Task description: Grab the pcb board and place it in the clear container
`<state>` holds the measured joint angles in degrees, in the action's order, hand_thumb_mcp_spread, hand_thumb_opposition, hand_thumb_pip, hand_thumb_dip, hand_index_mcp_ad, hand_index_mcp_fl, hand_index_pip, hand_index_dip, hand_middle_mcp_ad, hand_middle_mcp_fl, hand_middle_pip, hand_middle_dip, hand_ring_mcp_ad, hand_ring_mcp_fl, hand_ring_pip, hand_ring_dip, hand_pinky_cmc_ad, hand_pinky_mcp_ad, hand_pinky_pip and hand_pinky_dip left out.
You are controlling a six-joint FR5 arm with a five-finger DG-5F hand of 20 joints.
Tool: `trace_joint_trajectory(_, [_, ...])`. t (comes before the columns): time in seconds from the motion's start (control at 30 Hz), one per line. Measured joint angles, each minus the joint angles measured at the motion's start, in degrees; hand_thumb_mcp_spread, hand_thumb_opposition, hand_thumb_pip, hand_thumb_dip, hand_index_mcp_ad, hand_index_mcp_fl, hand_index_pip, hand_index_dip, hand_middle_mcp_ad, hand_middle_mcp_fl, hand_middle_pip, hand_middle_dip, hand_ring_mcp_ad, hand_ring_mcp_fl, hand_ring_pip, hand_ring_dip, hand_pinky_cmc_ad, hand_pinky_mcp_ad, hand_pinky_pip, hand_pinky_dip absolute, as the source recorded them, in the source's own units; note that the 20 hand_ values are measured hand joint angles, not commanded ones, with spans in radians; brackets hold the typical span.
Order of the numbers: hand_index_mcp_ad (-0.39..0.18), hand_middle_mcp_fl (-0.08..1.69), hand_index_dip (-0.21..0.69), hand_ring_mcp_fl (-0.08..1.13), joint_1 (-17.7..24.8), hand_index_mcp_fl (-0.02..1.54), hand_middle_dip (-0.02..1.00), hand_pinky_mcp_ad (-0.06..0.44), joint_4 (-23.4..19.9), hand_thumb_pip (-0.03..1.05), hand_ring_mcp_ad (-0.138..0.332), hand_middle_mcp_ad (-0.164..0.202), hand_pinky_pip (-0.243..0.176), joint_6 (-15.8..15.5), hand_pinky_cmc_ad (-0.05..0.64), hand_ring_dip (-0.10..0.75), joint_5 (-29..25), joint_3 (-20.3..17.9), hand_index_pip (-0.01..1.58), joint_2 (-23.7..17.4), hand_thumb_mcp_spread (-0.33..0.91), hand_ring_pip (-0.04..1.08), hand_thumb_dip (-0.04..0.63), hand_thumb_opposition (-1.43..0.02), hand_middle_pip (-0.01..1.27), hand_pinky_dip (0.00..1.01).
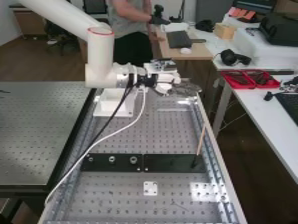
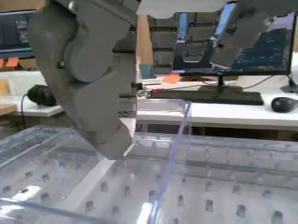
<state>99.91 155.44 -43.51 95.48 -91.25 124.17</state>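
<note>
White perforated plate (image 1: 150,188) lies toward the near edge of a metal bench (image 1: 113,195), short of two black plates (image 1: 110,162) set end to end, perhaps as a fixed mount. A thin stick (image 1: 201,140) slants up by the bench's right edge. Toward the far right corner, the robot hand (image 2: 100,75) hangs at the clear container (image 2: 174,160), a position suited to lowering a pcb board inside. Whether the hand is released or clenched on the board cannot be told, nor can the board's place.
</note>
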Motion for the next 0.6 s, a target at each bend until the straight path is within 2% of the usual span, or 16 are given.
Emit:
trace_joint_trajectory(0.27, [-0.129, 0.12, 0.012, 0.0, -0.1, 0.55, 0.14, 0.164, 0.3, 0.65, 0.138, 0.091, -0.059, 0.5, 0.295, 0.016, -0.5, 0.0, 1.46, 0.0, 0.51, 0.1, 0.265, -0.99, 0.14, 0.2])
trace_joint_trajectory(0.37, [-0.131, 0.1, 0.021, 0.0, -0.1, 0.5, 0.14, 0.164, 1.3, 0.65, 0.138, 0.091, -0.059, 0.6, 0.295, 0.012, -0.7, 0.3, 1.47, 0.0, 0.51, 0.1, 0.265, -0.97, 0.14, 0.21])
trace_joint_trajectory(0.4, [-0.133, 0.08, 0.03, 0.0, -0.1, 0.44, 0.14, 0.164, 1.6, 0.65, 0.141, 0.091, -0.059, 0.7, 0.295, 0.012, -0.8, 0.4, 1.47, 0.0, 0.51, 0.1, 0.265, -0.97, 0.14, 0.23])
trace_joint_trajectory(0.47, [-0.133, 0.08, 0.017, 0.0, -0.2, 0.19, 0.14, 0.164, 1.8, 0.65, 0.14, 0.091, -0.059, 0.8, 0.295, 0.012, -0.9, 0.4, 1.39, 0.1, 0.47, 0.1, 0.265, -0.93, 0.14, 0.29])
trace_joint_trajectory(0.53, [-0.133, 0.04, 0.017, 0.0, -0.3, 0.14, 0.14, 0.164, 1.7, 0.65, 0.14, 0.087, -0.059, 0.9, 0.295, 0.012, -0.9, 0.4, 1.36, 0.1, 0.44, 0.1, 0.265, -0.91, 0.14, 0.32])
trace_joint_trajectory(0.6, [-0.131, 0.01, 0.021, 0.0, -0.3, 0.09, 0.14, 0.164, 1.4, 0.73, 0.138, 0.087, -0.063, 1.0, 0.295, 0.012, -0.9, 0.3, 1.36, 0.1, 0.43, 0.1, 0.265, -0.9, 0.14, 0.36])
